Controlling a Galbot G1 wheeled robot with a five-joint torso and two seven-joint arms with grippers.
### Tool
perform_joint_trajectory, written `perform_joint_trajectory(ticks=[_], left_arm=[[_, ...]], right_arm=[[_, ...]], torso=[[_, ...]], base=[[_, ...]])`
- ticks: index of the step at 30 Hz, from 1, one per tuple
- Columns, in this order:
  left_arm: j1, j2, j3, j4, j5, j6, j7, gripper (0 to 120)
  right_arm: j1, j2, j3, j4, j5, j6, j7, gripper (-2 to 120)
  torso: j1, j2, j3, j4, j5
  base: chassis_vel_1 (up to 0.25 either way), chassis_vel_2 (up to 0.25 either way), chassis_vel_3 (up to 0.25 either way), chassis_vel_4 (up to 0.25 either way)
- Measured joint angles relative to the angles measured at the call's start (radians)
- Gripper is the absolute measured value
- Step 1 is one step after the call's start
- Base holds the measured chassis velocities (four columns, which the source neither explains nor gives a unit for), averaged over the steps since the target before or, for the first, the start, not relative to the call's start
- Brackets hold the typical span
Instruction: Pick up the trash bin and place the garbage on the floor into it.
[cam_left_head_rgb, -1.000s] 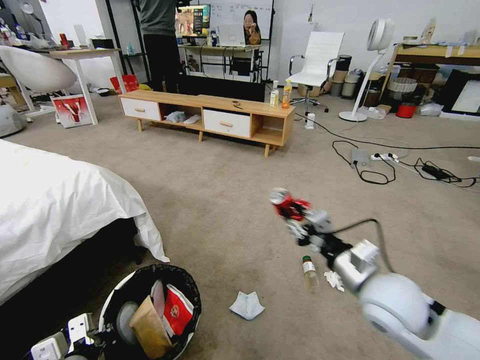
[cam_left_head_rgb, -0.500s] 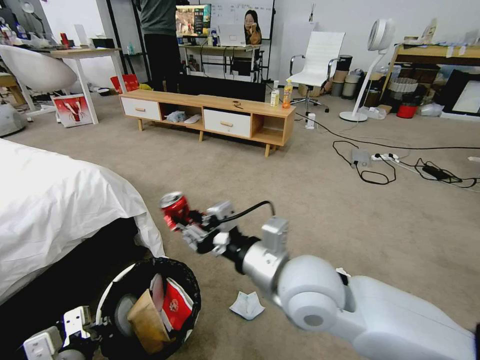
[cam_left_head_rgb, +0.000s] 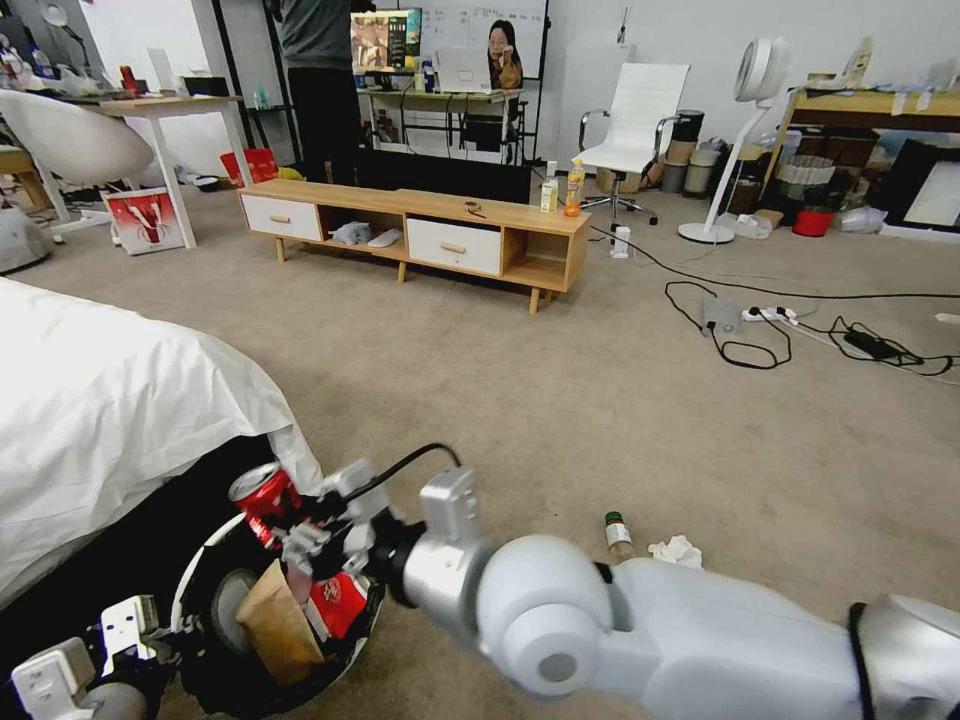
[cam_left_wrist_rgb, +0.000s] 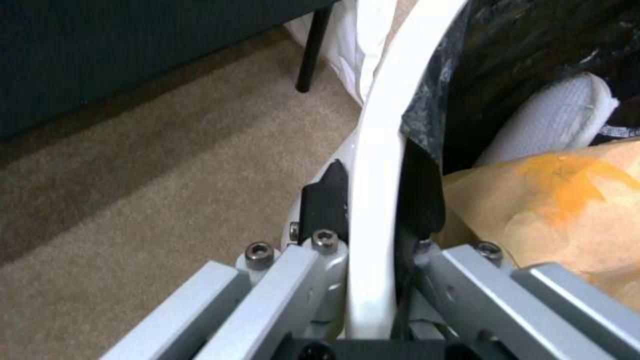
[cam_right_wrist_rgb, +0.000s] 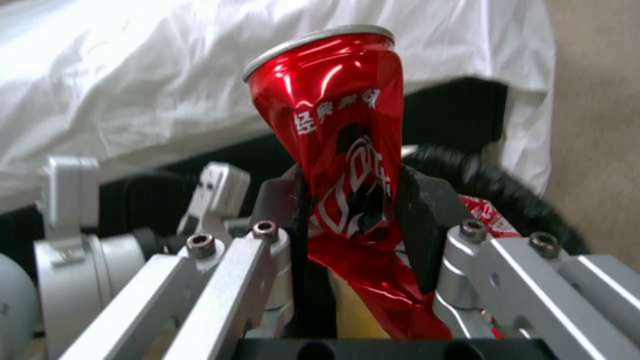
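The trash bin (cam_left_head_rgb: 193, 585), white with a black bag, hangs tilted at the lower left beside the bed. My left gripper (cam_left_head_rgb: 110, 640) is shut on its white rim (cam_left_wrist_rgb: 377, 160), one finger inside and one outside. Inside lie a brown cardboard piece (cam_left_head_rgb: 272, 628) and a red-white snack packet (cam_left_head_rgb: 335, 606). My right gripper (cam_left_head_rgb: 295, 525) is shut on the crushed red can (cam_left_head_rgb: 262, 492), holding it just above the bin's far rim; the can (cam_right_wrist_rgb: 340, 160) stands upright between the fingers. On the floor (cam_left_head_rgb: 520, 400) lie a small green-capped bottle (cam_left_head_rgb: 617, 535) and a white tissue (cam_left_head_rgb: 677, 550).
The bed with its white sheet (cam_left_head_rgb: 100, 410) rises close on the left of the bin. A low wooden cabinet (cam_left_head_rgb: 420, 235) stands farther ahead. Cables and a power strip (cam_left_head_rgb: 770, 318) trail across the carpet at the right. A standing fan (cam_left_head_rgb: 745, 130) is beyond them.
My right arm has swung left and down with the can, from over the open carpet to just above the bin. The arm now hides the tissue near the bin.
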Motion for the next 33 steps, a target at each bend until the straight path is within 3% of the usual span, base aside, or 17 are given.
perform_joint_trajectory(ticks=[14, 23, 33], left_arm=[[0.002, 0.003, -0.009, -0.005, -0.010, -0.001, 0.000, 1], [0.003, 0.000, -0.004, -0.006, -0.010, -0.001, 0.001, 1], [0.000, -0.005, 0.005, -0.004, -0.006, -0.001, 0.002, 1]], right_arm=[[-0.076, 0.050, -0.031, -0.090, -0.047, -0.019, 0.017, 27], [-0.118, 0.039, -0.031, -0.107, -0.075, -0.020, 0.016, 27], [-0.180, -0.024, -0.020, -0.112, -0.113, -0.022, 0.011, 27]], torso=[[0.000, 0.000, 0.000, -0.0001, 0.0002], [0.000, 0.000, 0.000, -0.0001, 0.0003], [0.000, 0.000, 0.000, -0.0002, 0.0003]], base=[[0.000, 0.000, 0.000, 0.000], [0.000, 0.000, 0.000, 0.000], [0.000, 0.000, 0.000, 0.000]])
